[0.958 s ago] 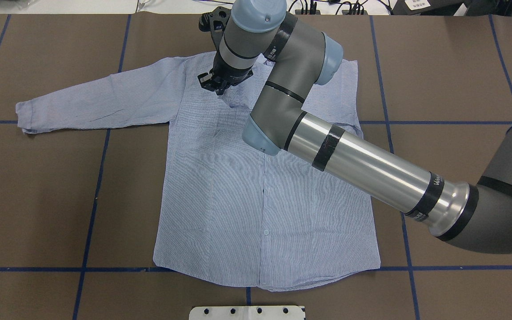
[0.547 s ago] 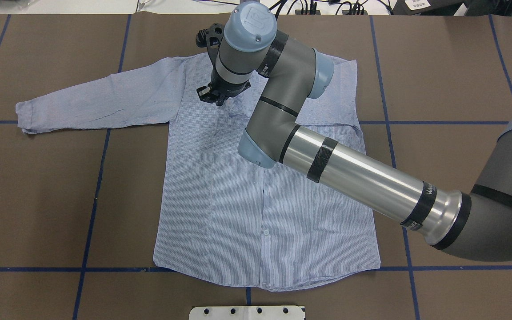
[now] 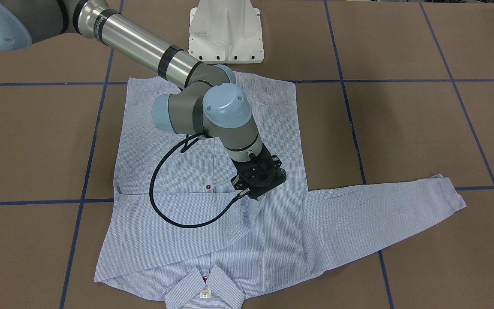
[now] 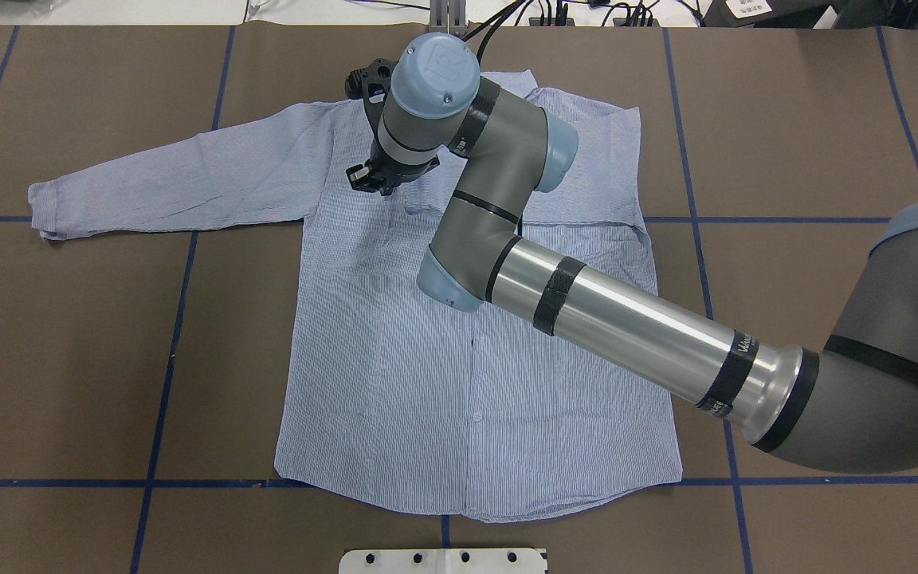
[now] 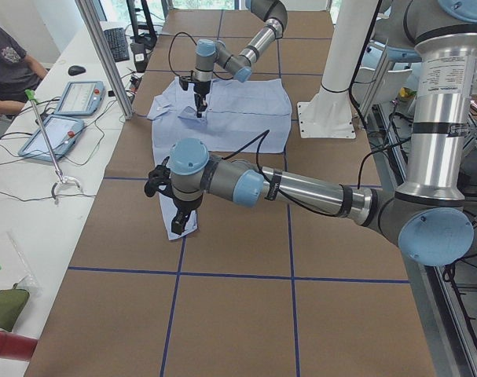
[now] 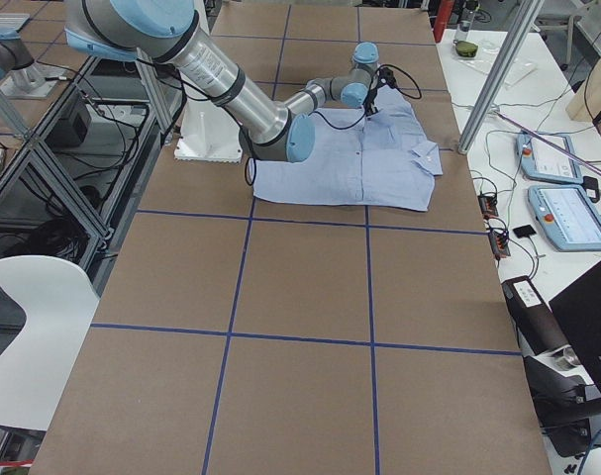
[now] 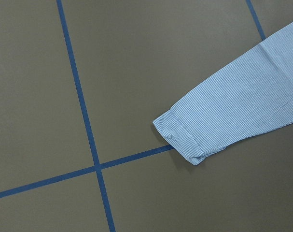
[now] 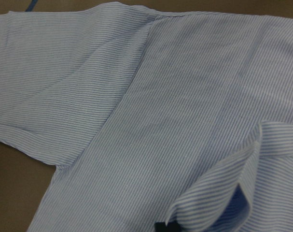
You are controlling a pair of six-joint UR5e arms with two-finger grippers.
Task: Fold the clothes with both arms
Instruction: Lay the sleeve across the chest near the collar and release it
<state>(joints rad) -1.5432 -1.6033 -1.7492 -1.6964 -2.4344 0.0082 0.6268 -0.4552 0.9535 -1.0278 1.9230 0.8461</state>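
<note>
Right gripper (image 3: 255, 195) — fingertips buried in shirt (image 4: 395, 375) fold; wrist view shows one dark sliver at its edge. Left gripper (image 5: 177, 222) — too small, jaw state unreadable; well above the table. Collar (image 3: 230, 289) cropped below.

- The shirt (image 4: 395, 359): thin woven cloth, matt, with a fine blue-and-white stripe. The surface is soft and lightly creased.
- The button (image 3: 207, 187): red, hard, slightly glossy.
- The right arm (image 4: 626, 335): forearm tube of bare metal with a satin sheen. Joint housings are grey and matt, and the black bands are matt.
- The joint cap (image 3: 226, 105): light-blue plastic, smooth, with a soft sheen.
- The right tool (image 3: 257, 196): black, hard, matt.
- The cable (image 3: 152, 189): black, dull sheath.
- The desk (image 4: 68, 359): brown paper-like covering, matt and smooth.
- The tape lines (image 4: 68, 482): blue, flat, faintly shiny.
- The pedestal base (image 3: 226, 30): white, smooth, painted look.
</note>
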